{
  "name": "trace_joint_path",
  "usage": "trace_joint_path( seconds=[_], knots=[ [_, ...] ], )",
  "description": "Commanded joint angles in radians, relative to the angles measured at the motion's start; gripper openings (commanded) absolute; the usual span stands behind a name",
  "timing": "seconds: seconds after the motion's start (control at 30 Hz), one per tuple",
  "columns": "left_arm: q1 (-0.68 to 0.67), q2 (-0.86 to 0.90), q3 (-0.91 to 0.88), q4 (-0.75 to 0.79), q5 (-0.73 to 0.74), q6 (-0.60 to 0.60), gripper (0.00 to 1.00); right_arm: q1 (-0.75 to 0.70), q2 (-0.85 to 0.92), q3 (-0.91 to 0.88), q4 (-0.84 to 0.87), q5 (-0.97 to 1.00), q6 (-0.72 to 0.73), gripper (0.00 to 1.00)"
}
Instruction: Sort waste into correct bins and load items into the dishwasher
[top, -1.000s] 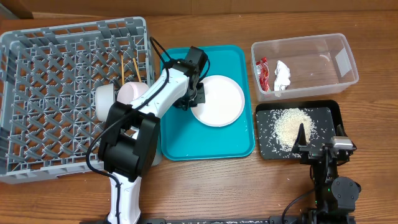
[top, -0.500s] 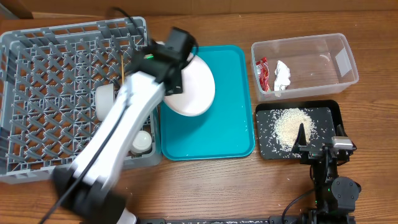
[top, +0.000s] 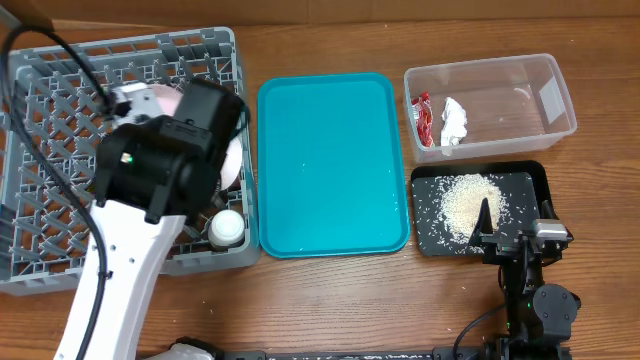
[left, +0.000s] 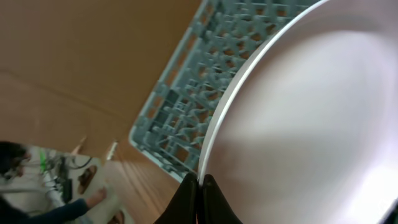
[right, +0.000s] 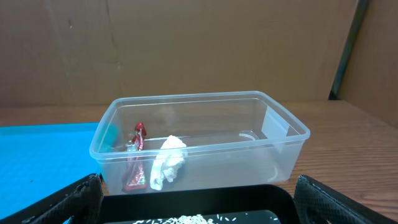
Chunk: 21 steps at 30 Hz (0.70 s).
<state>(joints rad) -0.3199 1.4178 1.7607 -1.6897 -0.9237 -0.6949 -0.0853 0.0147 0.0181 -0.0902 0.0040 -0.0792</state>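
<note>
A white plate (left: 311, 118) is gripped at its rim by the left gripper (left: 199, 186), whose fingers are pinched on the thin edge. The plate is seen to be smooth, round and glossy, with a faint pinkish cast. It is held tilted over the grey dish rack (top: 120, 45), whose lattice is visible beyond its rim. From overhead most of the plate is hidden under the left arm, and only a sliver is shown beyond the gripper, over the right half of the rack. Whether the plate touches the rack cannot be told. A small white cup (top: 226, 226) is seen in the rack's near right corner.

Half a second earlier the plate was held over the seam between the rack and the teal tray (top: 333, 170). A second ago it was lying on that tray. The red wrapper (top: 422, 118) and the white tissue (top: 455, 120) are found unchanged in the clear tub (top: 500, 100). The right gripper (right: 199, 186) is kept spread wide at the black tray (top: 530, 185) of rice (top: 465, 203).
</note>
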Motion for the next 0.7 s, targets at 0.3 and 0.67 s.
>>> trace_joint_path(
  seconds=[0.3, 0.67],
  knots=[
    [0.335, -0.082, -0.006, 0.021, -0.164, 0.037, 0.04, -0.001, -0.008, -0.010, 0.006, 0.001, -0.004, 1.00],
    [0.374, 0.079, -0.193, 0.121, -0.246, 0.039, 0.04, -0.001, -0.008, -0.010, 0.006, 0.001, -0.004, 1.00]
  ],
)
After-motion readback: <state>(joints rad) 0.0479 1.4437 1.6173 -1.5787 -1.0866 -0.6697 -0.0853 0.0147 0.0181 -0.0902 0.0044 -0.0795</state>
